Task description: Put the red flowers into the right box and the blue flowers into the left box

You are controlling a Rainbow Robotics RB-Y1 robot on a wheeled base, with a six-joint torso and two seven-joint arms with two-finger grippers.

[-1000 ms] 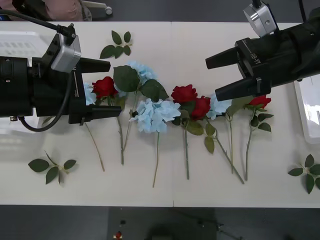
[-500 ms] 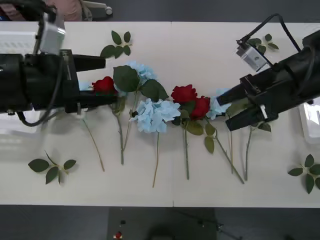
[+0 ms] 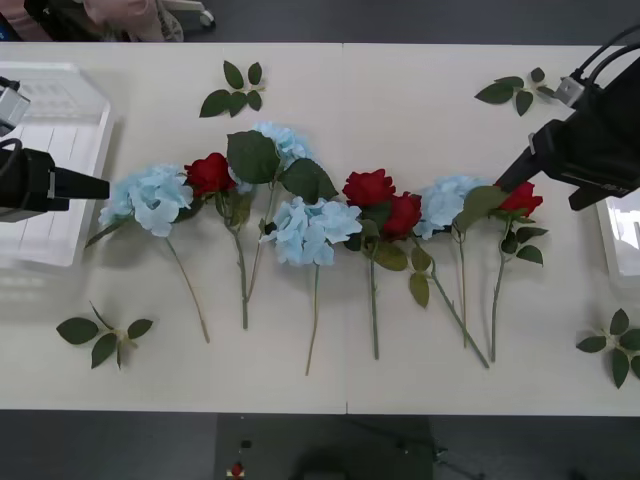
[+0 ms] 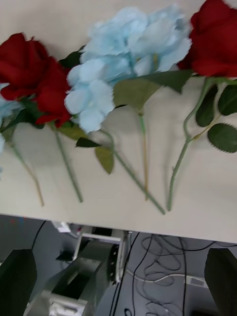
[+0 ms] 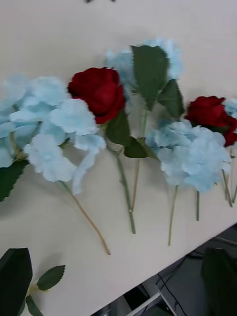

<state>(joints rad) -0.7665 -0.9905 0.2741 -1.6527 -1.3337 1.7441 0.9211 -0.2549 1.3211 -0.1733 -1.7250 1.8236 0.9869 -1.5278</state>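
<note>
Left gripper point(image 3: 95, 186), black-fingered, has pulled back from over the row to the table's 9 o'clock edge, beside the translucent white left box with slotted base point(image 3: 60, 150). Its fingers sit apart at the left wrist view's corners point(image 5: 15, 276), holding nothing.

The fluffy pale blue flowers point(image 3: 150, 195), hidden under that arm a second ago, lie uncovered at the row's 9 o'clock end, untouched. Red roses on thin green stems point(image 3: 368, 187) and the other blue clusters keep their places across the white table point(image 3: 400, 90).

Right gripper point(image 3: 545, 185) has withdrawn toward 3 o'clock, spread and empty, near the rightmost rose. The translucent right box point(image 3: 622, 230) shows at the 3 o'clock edge.

Judgement: both arms retreated without a pick; sorting has not begun.
</note>
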